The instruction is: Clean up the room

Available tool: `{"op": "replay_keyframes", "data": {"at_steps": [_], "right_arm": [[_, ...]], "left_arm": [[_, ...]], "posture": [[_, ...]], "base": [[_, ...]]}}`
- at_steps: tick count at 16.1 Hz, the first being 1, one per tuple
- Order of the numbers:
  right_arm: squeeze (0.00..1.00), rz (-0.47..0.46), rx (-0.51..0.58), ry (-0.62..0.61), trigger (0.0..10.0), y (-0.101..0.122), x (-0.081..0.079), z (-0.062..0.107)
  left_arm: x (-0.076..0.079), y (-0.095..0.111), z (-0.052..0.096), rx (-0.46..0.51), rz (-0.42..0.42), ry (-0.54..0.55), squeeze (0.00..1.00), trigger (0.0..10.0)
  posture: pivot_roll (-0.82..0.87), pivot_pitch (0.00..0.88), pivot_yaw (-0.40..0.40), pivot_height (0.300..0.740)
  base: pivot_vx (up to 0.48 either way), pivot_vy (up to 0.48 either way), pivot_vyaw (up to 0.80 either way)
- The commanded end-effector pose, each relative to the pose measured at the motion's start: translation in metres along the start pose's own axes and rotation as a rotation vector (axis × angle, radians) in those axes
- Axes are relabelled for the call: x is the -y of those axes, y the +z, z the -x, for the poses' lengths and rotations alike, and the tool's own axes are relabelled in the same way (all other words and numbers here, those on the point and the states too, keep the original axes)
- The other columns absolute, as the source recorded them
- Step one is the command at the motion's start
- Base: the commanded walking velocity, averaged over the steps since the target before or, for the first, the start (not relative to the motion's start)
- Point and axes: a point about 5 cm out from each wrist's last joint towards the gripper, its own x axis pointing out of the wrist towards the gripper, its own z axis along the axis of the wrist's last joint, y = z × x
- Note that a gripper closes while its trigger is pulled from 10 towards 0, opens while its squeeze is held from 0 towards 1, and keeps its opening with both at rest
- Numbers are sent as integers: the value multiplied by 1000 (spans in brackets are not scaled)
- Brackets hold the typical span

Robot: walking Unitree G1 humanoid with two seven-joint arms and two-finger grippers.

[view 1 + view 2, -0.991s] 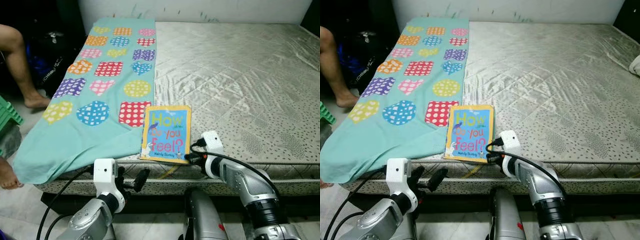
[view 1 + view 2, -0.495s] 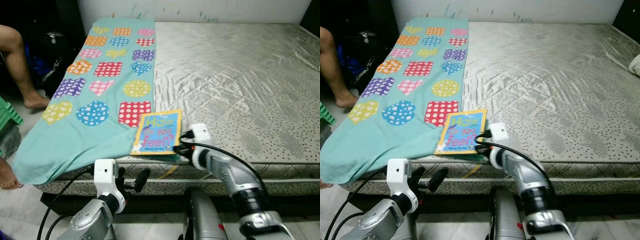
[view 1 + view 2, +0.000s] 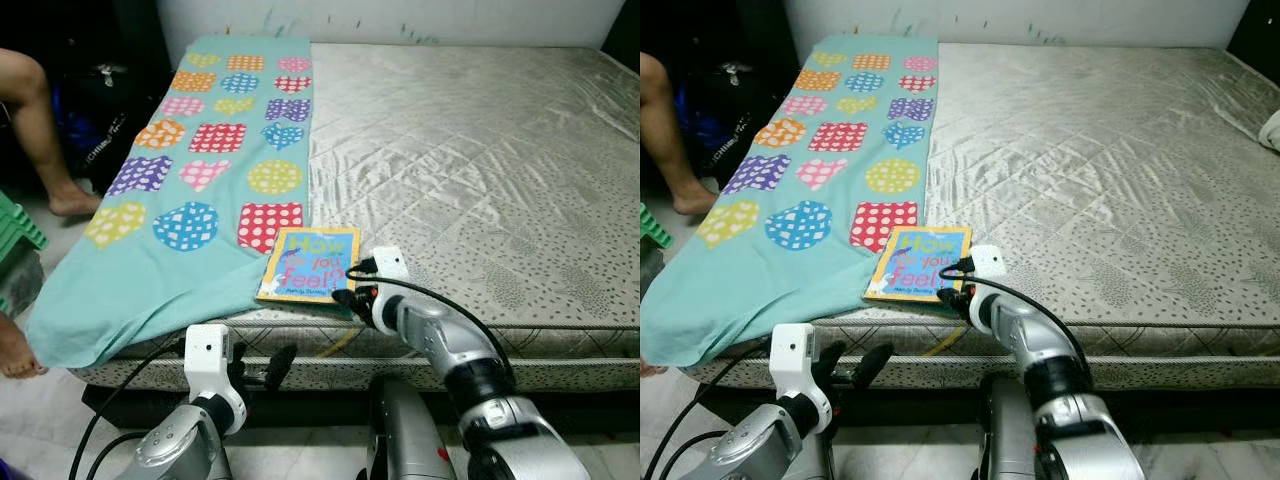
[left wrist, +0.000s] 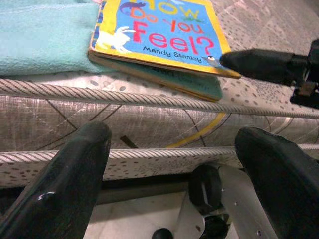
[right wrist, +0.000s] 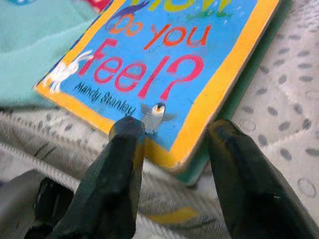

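Head views: the book [image 3: 308, 265], "How Do You Feel?", lies at the near edge of the bed [image 3: 480, 160], its left side overlapping the hem of the teal patterned blanket [image 3: 190, 200]. The cover looks tipped up off a teal layer below, prob. because the right tool [image 3: 345, 297] is working at its near right corner. That corner makes sense as a grab point: it sits by the mattress edge, w/ room for a finger to slip under. The left tool [image 3: 262, 370] hangs low in front of the mattress side, below the bed edge, idle.

Left wrist view: left tool's fingers [image 4: 70, 184] are spread wide w/ nothing between them, aimed at the mattress piping [image 4: 149, 97]. Book sits above, cover lifted a bit over the teal layer, and one right-tool finger reaches its corner from the side.

Right wrist view: right tool [image 5: 172, 149] is parted, fingers either side of the book's yellow-bordered corner [image 5: 172, 159]. One fingertip [image 5: 127, 130] overlaps the cover edge; contact can't be told for sure. Not clamped yet, I'd say; looks like lining up a pinch.

Surface and room: bare quilted mattress, slick-looking grey fabric, so the book may slide if nudged rather than gripped. Blanket droops over the near left corner toward the tiled floor [image 3: 40, 400]. A person's leg [image 3: 35, 120] and foot show by the bed's left side, w/ a dark bag [image 3: 100, 110] behind.
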Motion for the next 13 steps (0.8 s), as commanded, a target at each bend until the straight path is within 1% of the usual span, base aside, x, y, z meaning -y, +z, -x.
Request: {"op": "replay_keyframes", "data": {"at_steps": [1,3,5,8,10,11,12,13], "right_arm": [[1000,1,30,-18,10000,9,3,-1],[1000,-1,36,-26,10000,12,4,-3],[1000,-37,33,-33,10000,15,6,-5],[1000,-37,21,-22,10000,12,-1,-11],[1000,-75,25,-43,10000,10,-2,-13],[1000,-93,18,-62,10000,6,-2,-14],[1000,-109,-5,-112,10000,-7,1,-15],[1000,-131,-17,-144,10000,-14,3,-15]], "left_arm": [[-1,3,4,5,-17,10,0,10000],[-2,3,5,0,-20,11,0,10000],[-2,3,7,-3,-22,11,0,10000],[0,1,10,-17,-23,5,0,10000],[1,1,12,-24,-24,4,0,10000],[2,1,15,-28,-24,3,0,10000],[1,0,19,-41,-26,3,0,10000],[1,-1,22,-49,-27,5,0,10000]], "posture": [[44,37,-31,519],[47,39,-29,519],[52,42,-26,519],[66,52,-28,519],[83,61,-28,519],[95,67,-25,519],[102,78,-21,519],[105,84,-19,519]], "base": [[0,0,0],[0,0,0],[0,0,0],[0,0,0],[0,0,0],[0,0,0],[0,0,0],[0,0,0]]}}
